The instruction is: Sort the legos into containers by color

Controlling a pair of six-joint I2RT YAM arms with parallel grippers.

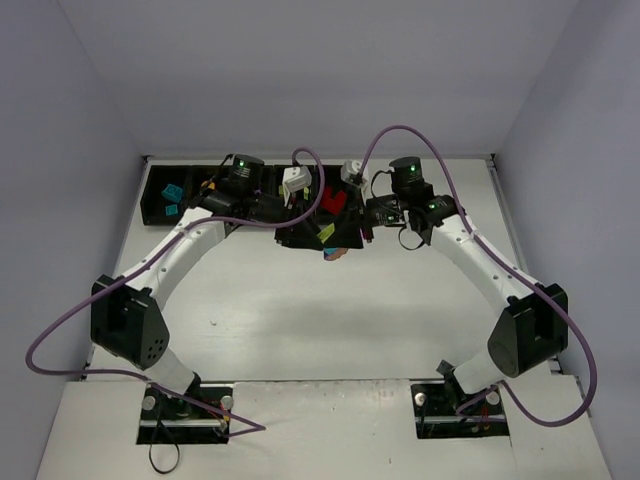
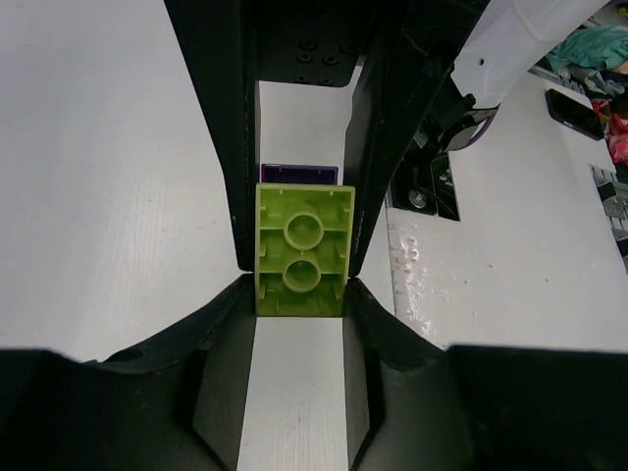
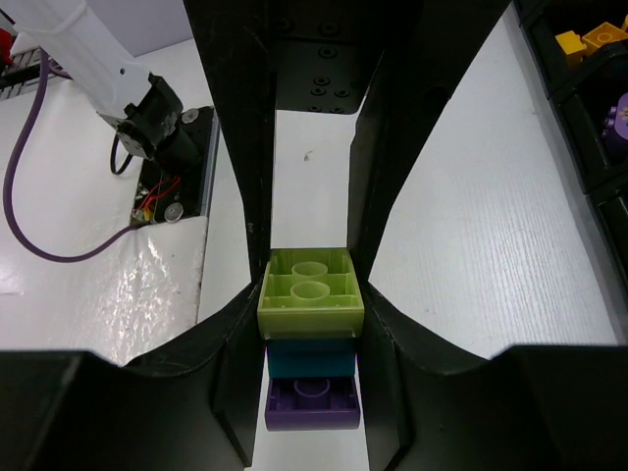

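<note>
A stack of three legos, lime green [image 3: 311,289] on teal [image 3: 310,358] on purple [image 3: 311,404], hangs between both grippers above the table in front of the containers [image 1: 158,203]. My right gripper [image 3: 311,294] is shut around the stack. My left gripper [image 2: 299,294] faces it and is shut on the far end of the lime green brick [image 2: 302,250], with the purple brick [image 2: 299,174] beyond. In the top view the stack [image 1: 333,252] sits between the left gripper [image 1: 305,228] and the right gripper [image 1: 358,228].
The black bins run along the back of the table. Teal bricks [image 1: 171,190] lie in the leftmost bin and a red brick [image 1: 335,200] in a bin near the grippers. The right wrist view shows orange bricks [image 3: 581,41] and a purple brick [image 3: 616,123] in bins.
</note>
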